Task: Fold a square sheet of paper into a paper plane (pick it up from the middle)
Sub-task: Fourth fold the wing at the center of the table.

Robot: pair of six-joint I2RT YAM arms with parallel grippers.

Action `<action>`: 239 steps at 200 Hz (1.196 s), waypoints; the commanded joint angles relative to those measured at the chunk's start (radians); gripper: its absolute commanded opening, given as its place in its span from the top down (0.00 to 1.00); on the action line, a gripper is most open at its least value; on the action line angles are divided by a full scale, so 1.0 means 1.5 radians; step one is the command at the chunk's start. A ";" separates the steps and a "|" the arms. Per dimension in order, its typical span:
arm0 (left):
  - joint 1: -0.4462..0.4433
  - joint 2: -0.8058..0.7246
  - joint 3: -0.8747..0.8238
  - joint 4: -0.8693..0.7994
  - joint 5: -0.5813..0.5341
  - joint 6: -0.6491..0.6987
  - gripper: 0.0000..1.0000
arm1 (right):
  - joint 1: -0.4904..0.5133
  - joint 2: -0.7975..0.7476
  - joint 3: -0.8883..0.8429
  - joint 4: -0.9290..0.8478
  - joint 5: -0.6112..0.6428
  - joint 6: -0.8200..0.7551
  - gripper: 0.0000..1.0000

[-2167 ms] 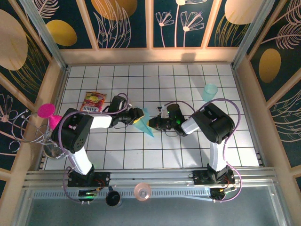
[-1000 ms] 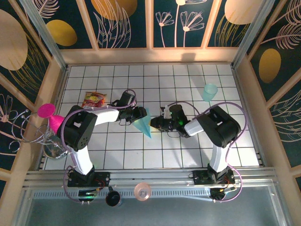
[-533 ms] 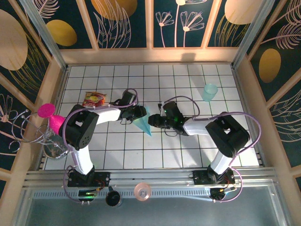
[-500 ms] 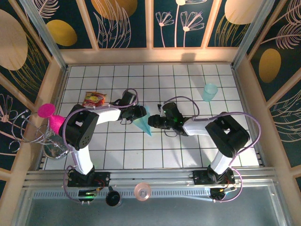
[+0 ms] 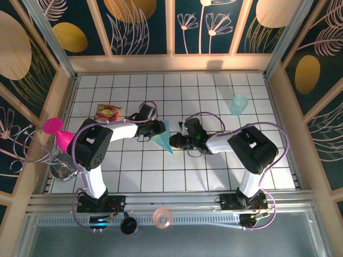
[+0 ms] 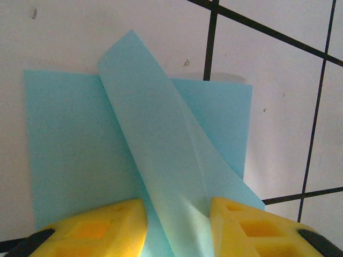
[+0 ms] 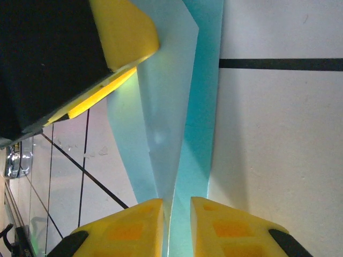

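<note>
The light-blue sheet of paper [image 5: 164, 138] lies mid-table, folded into a narrow pointed shape with its tip toward the near edge. In the left wrist view a long flap of the paper [image 6: 161, 144] stands up from the flat layer. My left gripper [image 5: 158, 128] is at the paper's wide far end. Its yellow fingers [image 6: 102, 227] stand apart on either side of the raised flap, and the right-hand pad touches the fold. My right gripper [image 5: 174, 141] comes in from the right, and its fingers [image 7: 225, 227] stand apart around upright layers of the paper [image 7: 185, 134].
A translucent teal cup [image 5: 239, 104] stands at the back right. A red and yellow snack packet [image 5: 108, 113] lies at the back left. Wooden walls [image 5: 281, 123] enclose the tiled table on three sides. The left gripper's finger [image 7: 126, 32] is close in front of the right wrist camera.
The right gripper's jaws have opened a little and its arm has shifted a little. The left jaws have narrowed around the flap. The paper has stayed in place.
</note>
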 commanded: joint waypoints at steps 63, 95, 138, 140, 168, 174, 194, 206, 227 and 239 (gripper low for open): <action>0.010 0.073 -0.049 -0.113 -0.082 -0.006 0.63 | -0.013 0.036 0.016 0.030 -0.041 0.009 0.83; 0.010 0.072 -0.050 -0.112 -0.081 -0.008 0.65 | -0.014 0.045 0.017 0.035 -0.053 0.011 0.85; 0.010 0.069 -0.049 -0.112 -0.078 -0.008 0.65 | -0.015 0.049 0.016 0.025 -0.050 0.009 0.87; 0.010 0.068 -0.049 -0.112 -0.078 -0.008 0.65 | -0.015 0.050 0.016 0.023 -0.050 0.009 0.87; 0.010 0.050 -0.041 -0.115 -0.074 -0.008 0.65 | -0.015 0.058 0.022 0.000 -0.046 0.007 0.87; 0.010 0.043 -0.037 -0.116 -0.073 -0.006 0.65 | -0.015 0.059 0.023 -0.009 -0.044 0.006 0.87; 0.010 0.012 -0.020 -0.120 -0.069 -0.001 0.64 | -0.014 0.064 0.030 -0.042 -0.032 -0.001 0.87; 0.010 -0.010 0.003 -0.119 -0.062 0.003 0.63 | -0.014 0.065 0.035 -0.060 -0.026 -0.007 0.87; 0.010 -0.043 0.029 -0.117 -0.055 0.005 0.60 | -0.013 0.069 0.044 -0.090 -0.014 -0.013 0.87; 0.010 -0.058 0.039 -0.115 -0.051 0.007 0.58 | -0.012 0.071 0.048 -0.100 -0.012 -0.017 0.87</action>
